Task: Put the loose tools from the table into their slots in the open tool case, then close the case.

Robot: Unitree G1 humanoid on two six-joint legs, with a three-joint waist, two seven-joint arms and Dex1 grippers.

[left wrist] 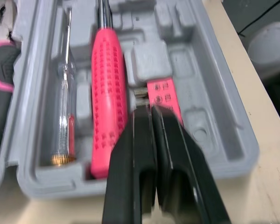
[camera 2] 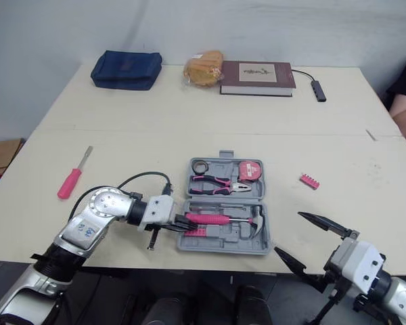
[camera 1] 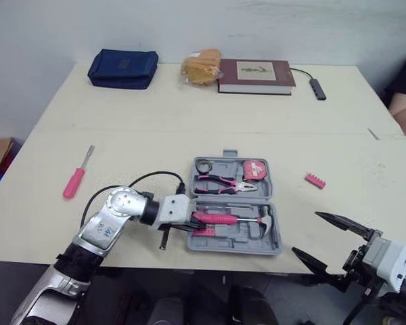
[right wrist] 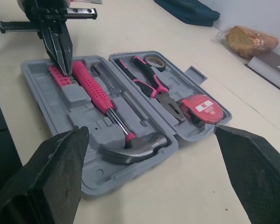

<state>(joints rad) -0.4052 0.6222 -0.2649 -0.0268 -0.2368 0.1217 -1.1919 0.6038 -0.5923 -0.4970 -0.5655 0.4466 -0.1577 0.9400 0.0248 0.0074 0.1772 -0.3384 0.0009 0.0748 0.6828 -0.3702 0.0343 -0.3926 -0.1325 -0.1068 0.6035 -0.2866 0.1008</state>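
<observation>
**Left gripper** (left wrist: pixel 147 109): fingers pressed together with no gap, tips down on the pink bit strip (left wrist: pixel 164 94). Whether the tips pinch anything is unclear (a small metal glint sits just ahead of them).

**Pink bit strip**: seated in the near-left part of the tool case (camera 1: pixel 276 245), just on the near side of the hammer (camera 1: pixel 220 219) handle.

**Tool case**: grey, open and lying flat at the near middle of the table (camera 1: pixel 189 115).
- Near half: the hammer lies left to right with its head at the right end. A clear-handled tester screwdriver (left wrist: pixel 65 116) lies beside it on the far side.
- Far half: pliers (camera 1: pixel 220 183) with pink-and-black grips, a pink tape measure (camera 1: pixel 254 169) at the far right, and a roll of tape (camera 1: pixel 204 166) at the far left.

**Right gripper** (camera 1: pixel 304 231): fingers spread wide and holding nothing, at the near edge of the table, right of the case and apart from it.

**Loose on the table**:
- pink-handled screwdriver (camera 1: pixel 74 177), well to the left of the case
- second pink bit strip (camera 1: pixel 314 180), to the right of the case, level with its far half

**Far edge of the table**:
- blue pouch (camera 1: pixel 123 68)
- bagged bread (camera 1: pixel 201 66), touching a dark red book (camera 1: pixel 256 76)
- small grey adapter on a cable (camera 1: pixel 317 88)

**Far right**: a person's arm (camera 1: pixel 404 101).
</observation>
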